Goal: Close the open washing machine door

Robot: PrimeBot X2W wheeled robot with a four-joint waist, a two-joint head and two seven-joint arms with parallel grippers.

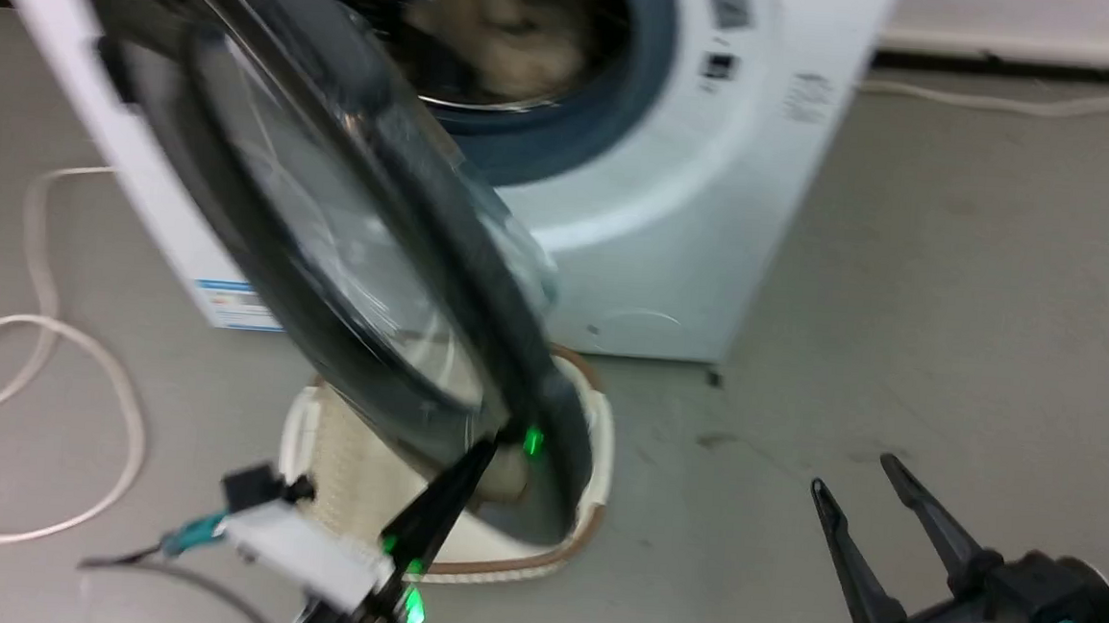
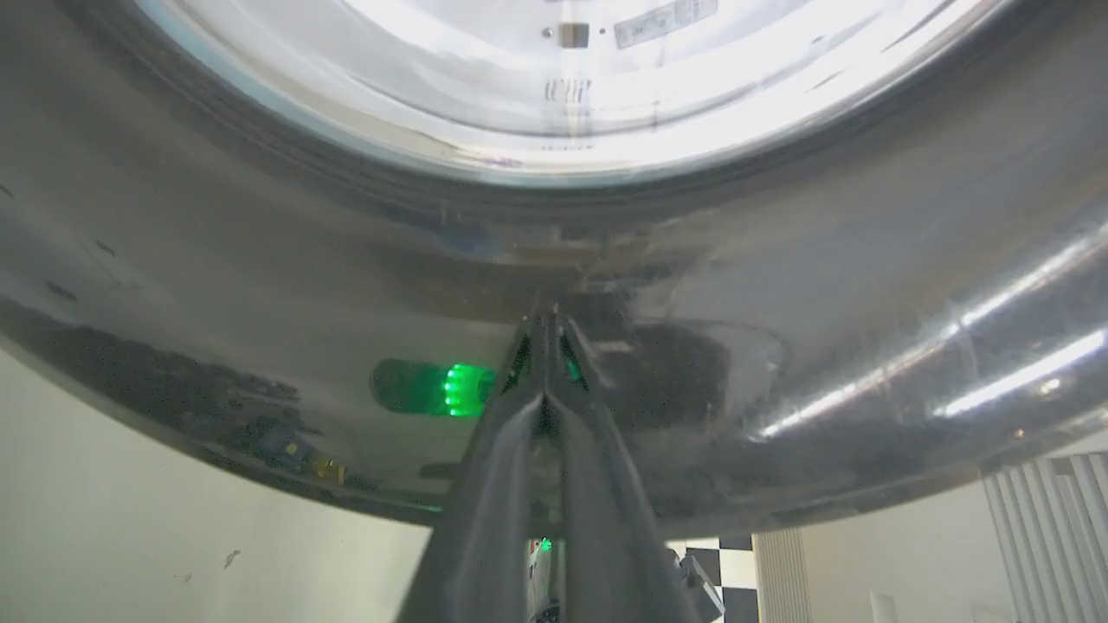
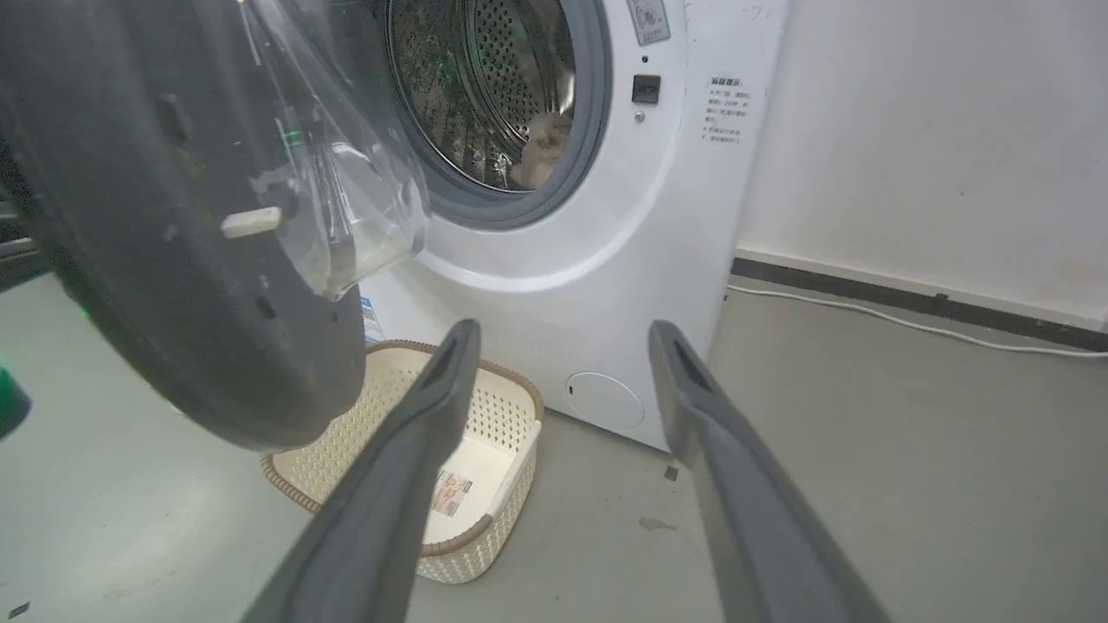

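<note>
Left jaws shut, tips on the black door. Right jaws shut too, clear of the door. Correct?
Not quite. The right jaws are open, not shut: the right wrist view shows their two fingers spread wide apart, clear of the washing machine door. The rest holds: the left jaws are shut, with their tips on the door.

The left gripper (image 1: 488,452) reaches up from the lower centre-left of the head view, its two dark fingers pressed together into a single point slanting up and right from the white left wrist (image 1: 304,547). In the left wrist view they meet at mid-frame. The right gripper (image 1: 853,474) sits at lower right, fingers spread in a V, pointing up and slightly left.
</note>
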